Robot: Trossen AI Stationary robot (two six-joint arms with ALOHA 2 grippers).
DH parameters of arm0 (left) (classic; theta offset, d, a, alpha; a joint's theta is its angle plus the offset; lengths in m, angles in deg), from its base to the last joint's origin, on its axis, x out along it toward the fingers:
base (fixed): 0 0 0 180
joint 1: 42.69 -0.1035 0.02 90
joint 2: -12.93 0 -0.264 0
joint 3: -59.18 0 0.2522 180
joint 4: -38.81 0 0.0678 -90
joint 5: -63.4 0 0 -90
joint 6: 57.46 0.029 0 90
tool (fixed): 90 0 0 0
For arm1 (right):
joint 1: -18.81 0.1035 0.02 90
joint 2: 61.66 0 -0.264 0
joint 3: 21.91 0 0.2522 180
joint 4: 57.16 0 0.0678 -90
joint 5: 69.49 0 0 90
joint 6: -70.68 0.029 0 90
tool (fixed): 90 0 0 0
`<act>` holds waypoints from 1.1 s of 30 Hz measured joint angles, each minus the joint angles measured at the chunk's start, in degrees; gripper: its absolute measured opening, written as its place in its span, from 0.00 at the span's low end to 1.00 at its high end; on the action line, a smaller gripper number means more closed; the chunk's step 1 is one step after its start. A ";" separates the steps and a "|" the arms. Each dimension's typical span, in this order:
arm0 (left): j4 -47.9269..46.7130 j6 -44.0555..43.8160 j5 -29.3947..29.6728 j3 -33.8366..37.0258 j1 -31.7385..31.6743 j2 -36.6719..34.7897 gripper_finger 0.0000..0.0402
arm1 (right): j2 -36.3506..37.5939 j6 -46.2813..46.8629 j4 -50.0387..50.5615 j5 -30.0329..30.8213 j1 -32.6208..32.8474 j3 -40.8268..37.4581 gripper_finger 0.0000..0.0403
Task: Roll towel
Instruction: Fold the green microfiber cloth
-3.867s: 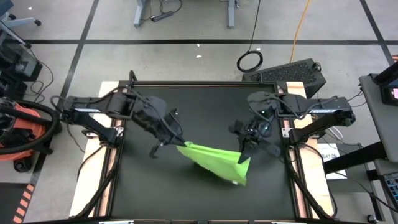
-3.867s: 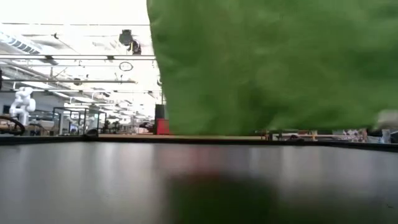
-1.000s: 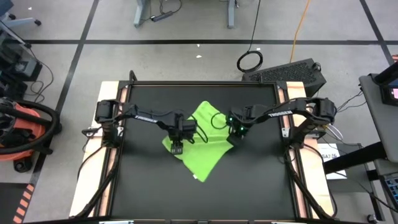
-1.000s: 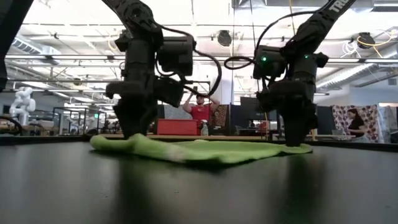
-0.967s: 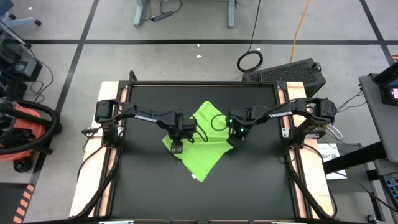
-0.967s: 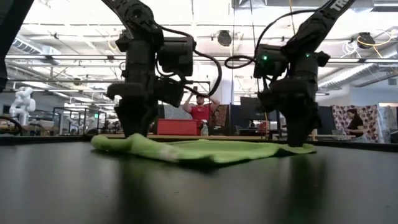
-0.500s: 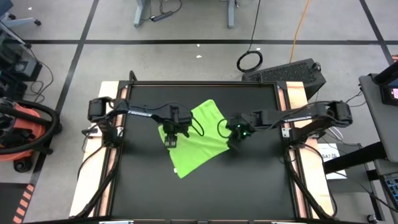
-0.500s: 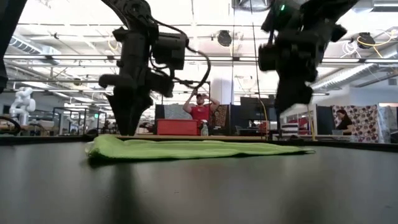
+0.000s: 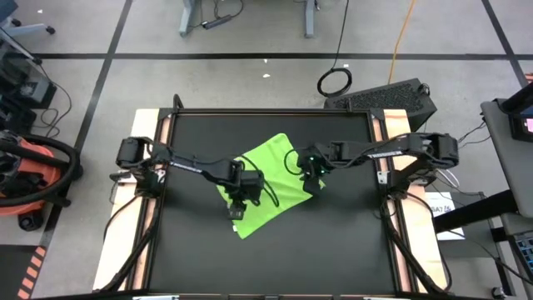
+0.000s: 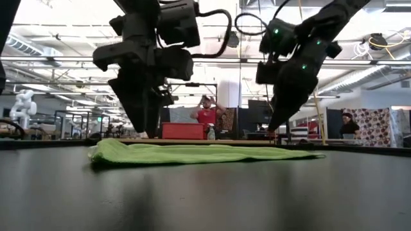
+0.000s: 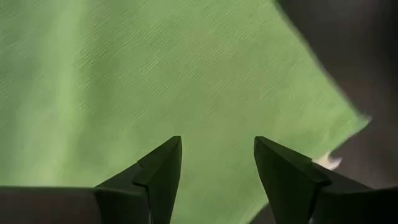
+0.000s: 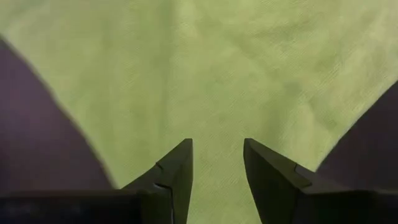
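Note:
The lime-green towel [image 9: 265, 182] lies spread flat on the black tabletop [image 9: 191, 258], set like a diamond with one corner toward the far edge. In the low view it is a thin flat layer [image 10: 205, 154] with a slightly thicker left edge. My left gripper [image 9: 236, 210] hangs open just above the towel's near-left part [image 11: 186, 74], pointing steeply down [image 10: 149, 131]. My right gripper [image 9: 313, 187] hangs open above the towel's right corner [image 12: 217, 62], slanting down [image 10: 273, 128]. Neither touches the cloth.
Wooden rails [image 9: 148, 208] run along the table's left and right sides. Bare black tabletop surrounds the towel on all sides. Beyond the far edge, a person in a red shirt [image 10: 207, 117] stands in the room.
Both grippers stood down on the towel's left and right corners and have risen clear of it. My left gripper has then gone toward the near edge over the cloth. The towel's near corner has swung toward the table's left, and the cloth now lies flatter.

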 joint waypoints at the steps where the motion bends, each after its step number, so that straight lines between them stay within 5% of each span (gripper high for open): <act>1: 0.28 -0.58 -0.42 0.00 0.45 0.53 0.52 | -0.62 -0.59 -0.79 0.03 -0.57 0.00 0.33; 10: -0.15 0.44 -0.84 0.52 2.57 2.68 0.52 | -7.27 -0.62 -0.85 -4.45 -3.39 -0.92 0.33; 16: -0.54 0.64 -0.86 0.94 2.53 2.71 0.52 | -7.06 9.00 -0.76 -3.91 -2.35 -3.04 0.33; 33: -11.45 9.62 3.25 0.94 2.16 2.68 0.52 | -2.30 36.94 3.29 -3.18 12.62 -3.80 0.33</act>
